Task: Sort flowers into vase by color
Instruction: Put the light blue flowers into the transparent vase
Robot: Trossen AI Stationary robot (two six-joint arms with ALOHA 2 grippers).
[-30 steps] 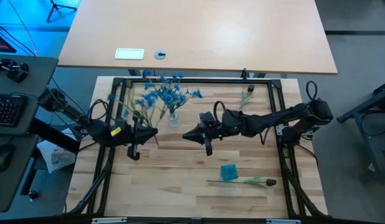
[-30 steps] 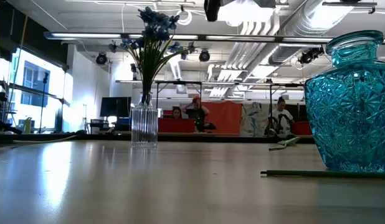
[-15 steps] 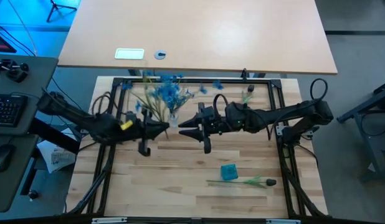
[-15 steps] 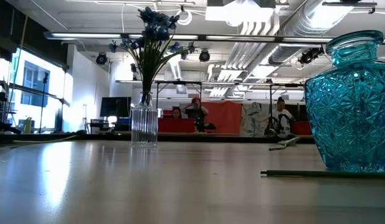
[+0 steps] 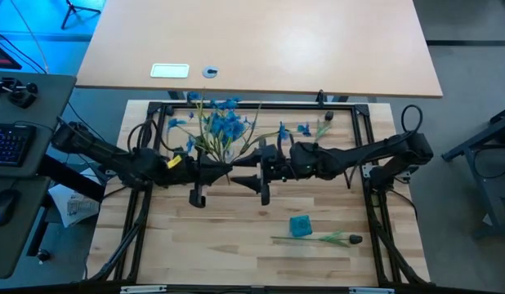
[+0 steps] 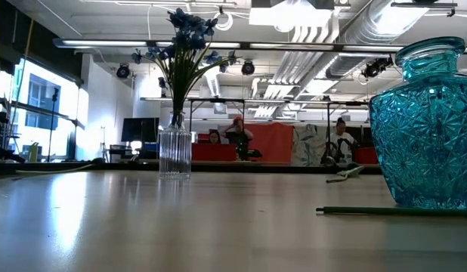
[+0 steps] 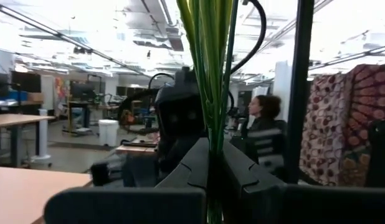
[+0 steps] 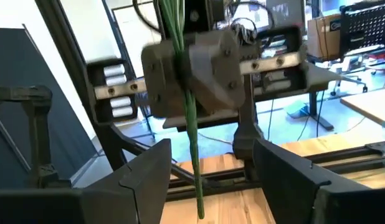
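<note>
My left gripper (image 5: 226, 169) is shut on a bunch of thin green flower stalks (image 7: 211, 74), high over the table's middle. My right gripper (image 5: 240, 170) faces it, open. Its fingers stand on either side of the stalks' lower ends (image 8: 197, 199) without touching them. A clear glass vase (image 6: 174, 151) stands on the table, and blue flowers (image 6: 187, 30) stick up out of its mouth. Blue blossoms (image 5: 222, 122) spread out in the high view. A teal glass vase (image 5: 300, 226) stands near the front. Beside it a dark-budded flower (image 5: 318, 238) lies flat on the wood. My left gripper pinches several green stalks (image 8: 180, 62) between its two fingers. The fingers come about level from the table's left and lie across the stalks. The stalks stand upright in the hold, and their cut ends (image 8: 199, 211) hang free below the fingers, clear of the table.
A black frame (image 5: 261, 106) runs around the wooden table top. Another green stem (image 5: 322, 126) lies near the far right corner. Beyond the far edge, a second table top (image 5: 261, 49) carries a white card and a small round thing. People sit in the room behind.
My left gripper has moved toward the table's right and upward with the stalks, closing on my right gripper. My right gripper has risen a little, rolled, and opened from shut. Some blue blossoms now show farther toward the right in the high view.
</note>
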